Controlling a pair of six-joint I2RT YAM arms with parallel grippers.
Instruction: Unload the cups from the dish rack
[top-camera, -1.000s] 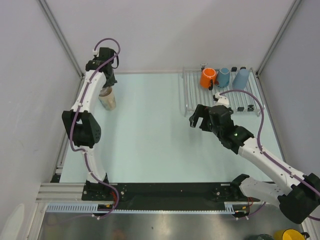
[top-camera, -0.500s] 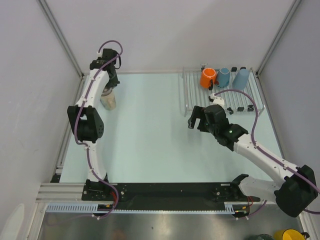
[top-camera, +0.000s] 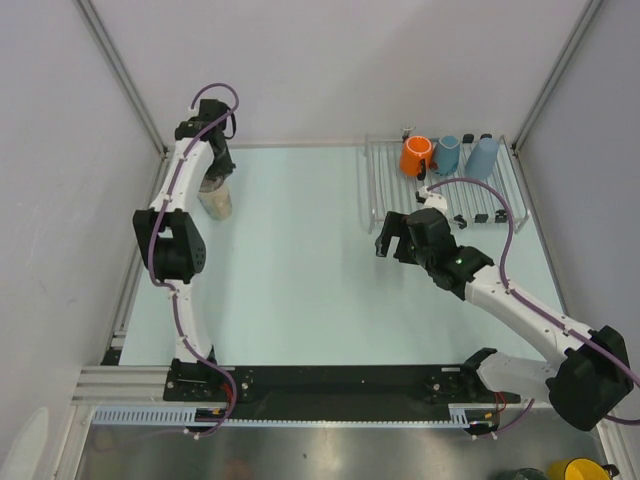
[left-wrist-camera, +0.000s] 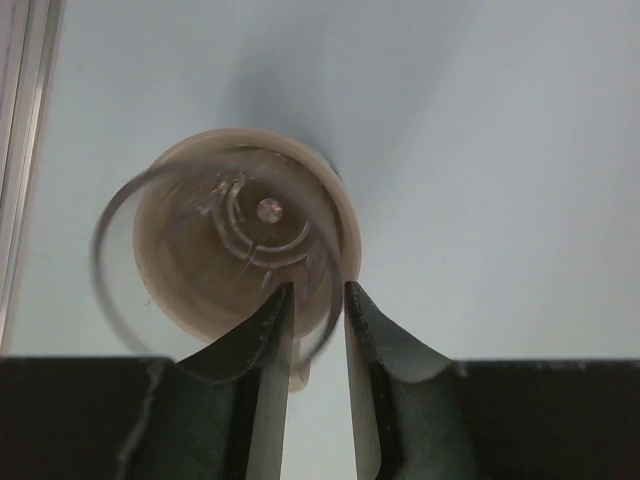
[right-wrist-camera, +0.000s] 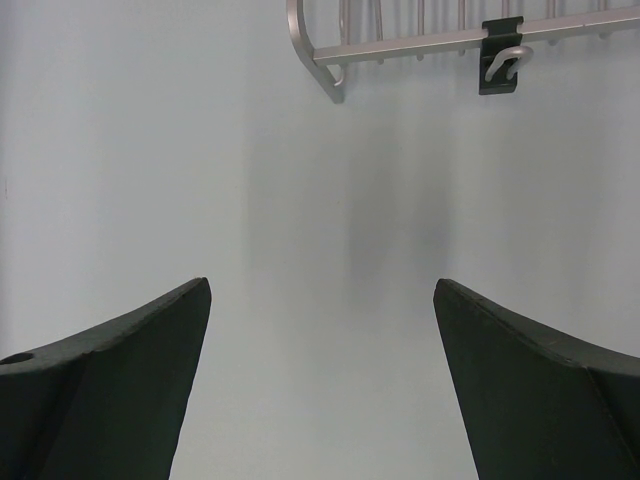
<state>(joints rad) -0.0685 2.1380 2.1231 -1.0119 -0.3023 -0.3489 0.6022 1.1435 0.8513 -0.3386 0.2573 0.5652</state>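
Observation:
The beige tumbler (top-camera: 215, 199) stands upright on the table at the far left, seen from above in the left wrist view (left-wrist-camera: 200, 270). My left gripper (top-camera: 213, 177) (left-wrist-camera: 319, 290) hangs over it, its jaws parted a little, with the rim of a clear glass, nested in the tumbler, loose in the narrow gap. The dish rack (top-camera: 372, 190) sits at the far right and holds an orange mug (top-camera: 416, 155), a teal-blue mug (top-camera: 446, 154) and a light-blue cup (top-camera: 482, 156) along its back. My right gripper (top-camera: 388, 238) (right-wrist-camera: 321, 285) hovers wide open and empty over bare table, just in front of the rack's near left corner (right-wrist-camera: 330, 70).
Grey walls with metal posts close the table on three sides. A black clip with a hook (right-wrist-camera: 500, 68) sits on the rack's frame. A yellow mug (top-camera: 578, 470) lies off the table at the bottom right.
My left jaws have parted slightly from the clear glass's rim and the arm's elbow has drawn in. The right gripper has barely moved, still open.

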